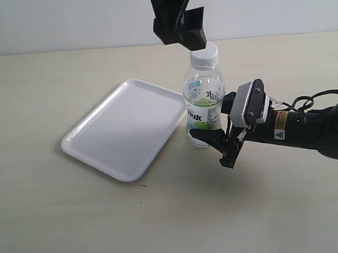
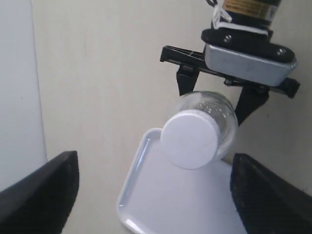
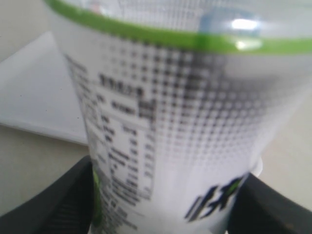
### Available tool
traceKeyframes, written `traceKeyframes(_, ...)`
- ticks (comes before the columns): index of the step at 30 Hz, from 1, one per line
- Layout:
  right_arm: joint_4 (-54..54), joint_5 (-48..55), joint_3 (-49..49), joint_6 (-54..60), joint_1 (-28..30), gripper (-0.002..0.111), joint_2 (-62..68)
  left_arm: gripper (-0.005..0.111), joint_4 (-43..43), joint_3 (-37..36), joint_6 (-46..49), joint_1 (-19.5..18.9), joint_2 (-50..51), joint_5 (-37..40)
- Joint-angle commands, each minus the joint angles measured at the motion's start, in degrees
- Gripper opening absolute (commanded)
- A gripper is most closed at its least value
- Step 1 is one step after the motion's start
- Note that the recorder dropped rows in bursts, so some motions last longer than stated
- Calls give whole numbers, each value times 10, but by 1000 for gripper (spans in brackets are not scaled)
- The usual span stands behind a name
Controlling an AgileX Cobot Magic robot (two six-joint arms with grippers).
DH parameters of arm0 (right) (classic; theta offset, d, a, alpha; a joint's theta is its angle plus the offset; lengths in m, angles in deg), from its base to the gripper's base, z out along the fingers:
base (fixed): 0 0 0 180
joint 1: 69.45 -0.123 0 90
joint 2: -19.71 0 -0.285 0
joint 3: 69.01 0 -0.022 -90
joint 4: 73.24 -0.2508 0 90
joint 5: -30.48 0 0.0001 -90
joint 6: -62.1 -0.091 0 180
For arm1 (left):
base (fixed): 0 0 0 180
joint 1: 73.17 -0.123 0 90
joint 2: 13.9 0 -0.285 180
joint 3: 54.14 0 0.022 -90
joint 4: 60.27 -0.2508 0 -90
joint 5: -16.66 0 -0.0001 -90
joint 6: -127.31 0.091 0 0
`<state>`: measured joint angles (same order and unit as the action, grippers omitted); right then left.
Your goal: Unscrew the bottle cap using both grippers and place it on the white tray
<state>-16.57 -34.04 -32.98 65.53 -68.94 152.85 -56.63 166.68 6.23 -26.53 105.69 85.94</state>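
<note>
The bottle [image 1: 204,97] stands upright on the table, just to the right of the white tray [image 1: 127,128]. The white bottle cap [image 1: 204,53] sits on its neck. My right gripper [image 1: 206,134], on the arm with the grey block and yellow sticker, is shut on the bottle's lower label. In the right wrist view the bottle [image 3: 170,122] fills the space between both fingers [image 3: 53,204]. My all-black left gripper [image 1: 187,40] hangs open just above and left of the cap. In the left wrist view the bottle cap [image 2: 190,139] lies ahead of the wide-apart fingers [image 2: 44,195], untouched.
The tray [image 2: 161,204] holds nothing and lies left of the bottle on the beige table [image 1: 78,218]. A pale wall [image 1: 71,21] runs along the table's far edge. The right arm [image 1: 302,127] with its cables stretches in from the right.
</note>
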Motion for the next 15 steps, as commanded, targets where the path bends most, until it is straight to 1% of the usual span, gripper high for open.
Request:
traceKeyframes(1,-9,84,1,14,1,0,6,81,-3,1,82,1,8,7)
traceKeyframes(15,-8,87,1,40,1,0,6,80,6,1,86,1,41,7)
